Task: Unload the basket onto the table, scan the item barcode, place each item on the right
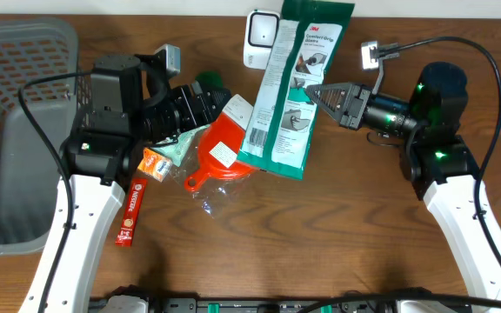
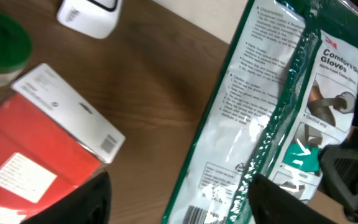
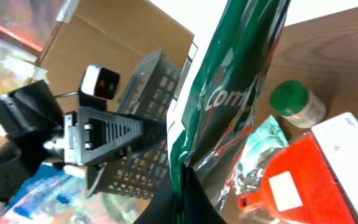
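Seen from overhead, the right end effector (image 1: 313, 92) is pressed together on the right edge of the gloves package (image 1: 290, 96). This long green-and-white pack runs from the far edge of the tabletop (image 1: 364, 243) toward its middle. Its far end overlaps a white scanner (image 1: 259, 39) at the far edge, and its near end covers part of a red funnel (image 1: 224, 143). The left end effector (image 1: 200, 109) sits just left of the pack, beside a green-lidded jar (image 1: 211, 87). A grey basket (image 1: 16, 130) takes up the left edge, and a red tube (image 1: 131, 211) lies by the left arm.

In the left wrist view, that end effector's two dark fingers (image 2: 86, 199) stand spread wide with nothing gripped. The package crosses the gap beyond them at a tilt, with a barcode (image 2: 194, 216) at its lower end. A white card (image 2: 67, 112) lies on the red funnel.

In the right wrist view, the right fingers (image 3: 191, 199) pinch the pack's lower edge and the pack rises upright above them. The left end effector reaches in from the left, in front of the basket. Whether its tip touches the pack cannot be told.
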Motion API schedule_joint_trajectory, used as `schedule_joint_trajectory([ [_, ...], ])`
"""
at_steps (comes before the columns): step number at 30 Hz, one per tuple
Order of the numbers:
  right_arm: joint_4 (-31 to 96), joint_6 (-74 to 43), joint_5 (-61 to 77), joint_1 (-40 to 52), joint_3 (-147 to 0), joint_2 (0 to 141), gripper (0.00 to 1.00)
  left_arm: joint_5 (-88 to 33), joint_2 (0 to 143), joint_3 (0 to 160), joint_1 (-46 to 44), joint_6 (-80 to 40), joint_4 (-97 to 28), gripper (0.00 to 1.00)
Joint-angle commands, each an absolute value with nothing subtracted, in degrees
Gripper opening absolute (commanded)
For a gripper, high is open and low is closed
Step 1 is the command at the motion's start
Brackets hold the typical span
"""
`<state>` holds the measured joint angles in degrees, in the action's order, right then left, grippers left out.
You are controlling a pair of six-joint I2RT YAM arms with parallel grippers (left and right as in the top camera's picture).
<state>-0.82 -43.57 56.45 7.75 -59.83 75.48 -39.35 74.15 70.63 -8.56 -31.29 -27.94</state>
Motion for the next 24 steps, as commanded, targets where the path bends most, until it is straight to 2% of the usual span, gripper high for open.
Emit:
schedule_joint_trajectory([
  [1, 1.6, -38.6, 53.6, 6.9, -59.9, 75.3, 0.01, -36.6, 74.5, 70.5, -8.4, -28.1, -28.5, 0.76],
  [6, 4.7, -35.5, 50.4, 6.8, -59.9, 75.8, 0.01, -36.2, 74.5, 70.5, -8.4, -26.5, -29.1, 0.79],
  [10, 5.5, -36.0, 47.4, 6.8, -59.9, 75.8, 0.01, -30.5, 74.5, 70.5, -8.4, -26.3, -32.8, 0.79],
  [20, 7.7, -49.3, 38.1, 6.8, -59.9, 75.8, 0.01, -21.3, 74.7, 70.5, -8.5, -25.5, -41.6, 0.80],
  [24, 14.1, -55.9, 31.3, 6.8, -59.9, 75.8, 0.01, -21.3, 75.3, 70.4, -8.5, -25.5, -42.3, 0.80],
])
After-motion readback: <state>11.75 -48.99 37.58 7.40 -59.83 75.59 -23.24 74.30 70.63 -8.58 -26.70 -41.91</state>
